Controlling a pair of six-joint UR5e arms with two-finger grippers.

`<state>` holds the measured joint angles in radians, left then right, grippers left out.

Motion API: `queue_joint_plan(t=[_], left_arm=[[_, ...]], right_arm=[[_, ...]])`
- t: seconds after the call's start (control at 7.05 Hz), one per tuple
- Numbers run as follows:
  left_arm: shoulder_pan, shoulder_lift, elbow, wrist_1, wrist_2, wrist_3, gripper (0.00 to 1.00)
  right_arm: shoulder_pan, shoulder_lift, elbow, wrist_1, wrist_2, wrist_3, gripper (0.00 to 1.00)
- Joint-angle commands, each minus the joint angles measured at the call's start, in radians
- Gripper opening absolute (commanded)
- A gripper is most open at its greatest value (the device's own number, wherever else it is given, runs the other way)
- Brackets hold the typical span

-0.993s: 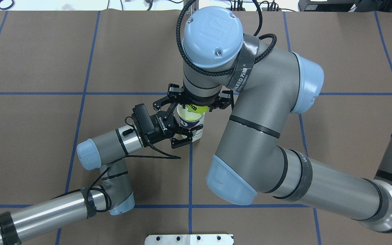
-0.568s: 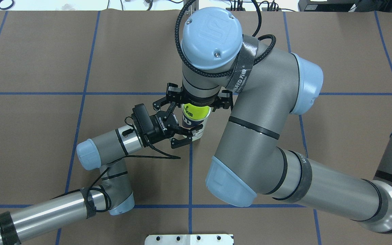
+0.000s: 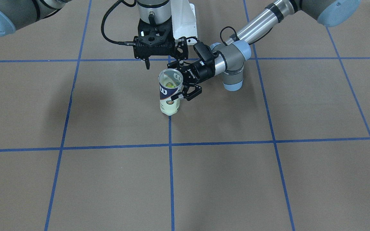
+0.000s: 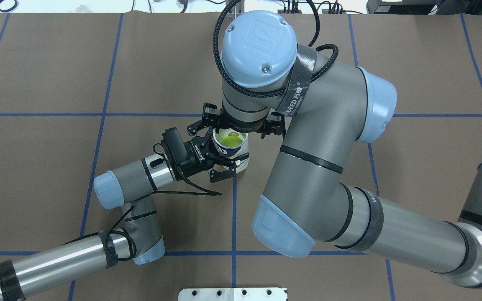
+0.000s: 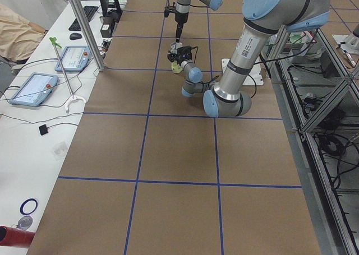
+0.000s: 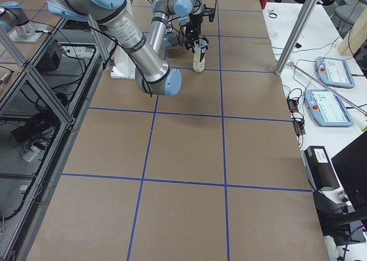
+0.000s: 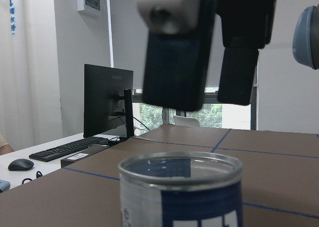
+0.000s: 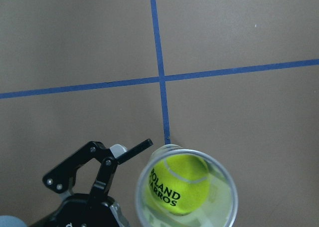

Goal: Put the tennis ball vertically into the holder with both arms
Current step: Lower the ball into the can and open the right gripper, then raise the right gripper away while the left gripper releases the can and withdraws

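Observation:
The clear holder (image 3: 169,93) with its navy and white label stands upright on the brown table. It also shows in the overhead view (image 4: 236,158), the left wrist view (image 7: 182,194) and the right wrist view (image 8: 228,187). The yellow-green tennis ball (image 8: 178,184) lies inside it, seen through the open mouth (image 4: 229,142). My left gripper (image 3: 181,92) (image 4: 230,165) is open around the holder's middle from the side. My right gripper (image 3: 164,64) hangs open and empty just above the mouth, and its fingers (image 7: 177,62) show in the left wrist view.
A white metal base plate (image 4: 232,294) sits at the table's near edge by the robot. Blue tape lines (image 3: 169,144) divide the table. Past the far edge stand a pole (image 5: 84,28), tablets (image 5: 33,87) and a keyboard.
The ball was at the holder's mouth under the right gripper and now sits deeper inside. The right wrist has shifted slightly. The left gripper has not moved, but the holder's top has shifted left.

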<state>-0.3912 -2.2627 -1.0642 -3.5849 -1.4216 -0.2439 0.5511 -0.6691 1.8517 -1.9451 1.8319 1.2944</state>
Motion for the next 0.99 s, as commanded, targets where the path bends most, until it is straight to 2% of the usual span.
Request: queue_joint_plan(t=[0.0,0.28,0.85], left_arm=[[0.0,0.0,0.0,0.0,0.001,0.0,0.98],[-0.003,0.0,-0.003,-0.002,0.001,0.0,0.98],[-0.023,0.077,-0.135,-0.005,-0.002,-0.002,0.98]], right_arm=[[0.001,0.002,0.006,0.0,0.003,-0.003,0.99],[0.027,-0.003,0.036,-0.002,0.017,-0.02,0.99],[0.257,-0.085,0.034,0.002,0.188,-0.274,0.99]])
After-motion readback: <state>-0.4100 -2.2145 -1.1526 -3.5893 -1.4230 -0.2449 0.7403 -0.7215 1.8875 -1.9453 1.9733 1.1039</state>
